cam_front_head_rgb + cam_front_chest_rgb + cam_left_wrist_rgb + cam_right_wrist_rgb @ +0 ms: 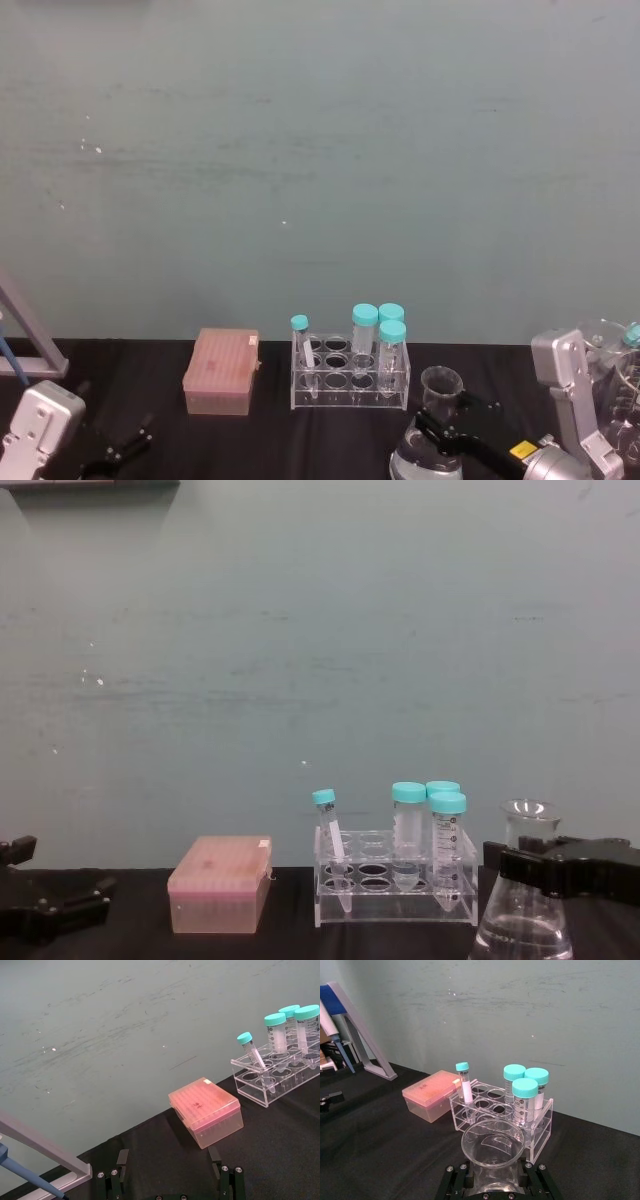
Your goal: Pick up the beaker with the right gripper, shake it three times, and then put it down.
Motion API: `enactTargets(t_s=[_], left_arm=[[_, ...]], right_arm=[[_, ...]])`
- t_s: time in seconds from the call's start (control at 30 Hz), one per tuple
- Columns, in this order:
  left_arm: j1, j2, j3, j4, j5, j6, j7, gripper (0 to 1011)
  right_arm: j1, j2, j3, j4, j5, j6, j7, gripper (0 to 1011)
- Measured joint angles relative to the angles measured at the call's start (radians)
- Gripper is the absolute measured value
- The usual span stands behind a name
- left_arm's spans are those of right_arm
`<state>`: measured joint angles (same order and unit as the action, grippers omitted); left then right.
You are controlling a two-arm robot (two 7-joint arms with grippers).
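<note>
A pale teal wall (320, 150) runs across the whole back, flat and matte, marked with faint horizontal scuffs and a few small white specks (97, 150) (mostly toward the left). It meets a black table (120, 375) in a straight line. At the far left a grey slanted frame (362, 1035) stands before the wall. The light is soft and even.

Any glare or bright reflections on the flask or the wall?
Right wrist view: soft highlights ring the beaker rim, held in the right pincer. Chest view: glints on its lower glass. Head view: bright specks on the wall; idle left pincer lower left.
</note>
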<state>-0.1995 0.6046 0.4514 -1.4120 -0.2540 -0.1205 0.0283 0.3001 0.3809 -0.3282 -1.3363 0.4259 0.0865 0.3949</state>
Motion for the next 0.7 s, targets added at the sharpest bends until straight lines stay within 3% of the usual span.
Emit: enactTargets(t_s=[0.53,0.7], left_arm=[[0.0,0.0,0.0,0.0,0.0,0.0,0.0,1000],[0.0,0.0,0.0,0.0,0.0,0.0,0.0,1000]], right_arm=[[0.0,0.0,0.0,0.0,0.001,0.0,0.0,461],[-0.006,-0.002,0.011,-0.011,0.02,0.001,0.008,461]])
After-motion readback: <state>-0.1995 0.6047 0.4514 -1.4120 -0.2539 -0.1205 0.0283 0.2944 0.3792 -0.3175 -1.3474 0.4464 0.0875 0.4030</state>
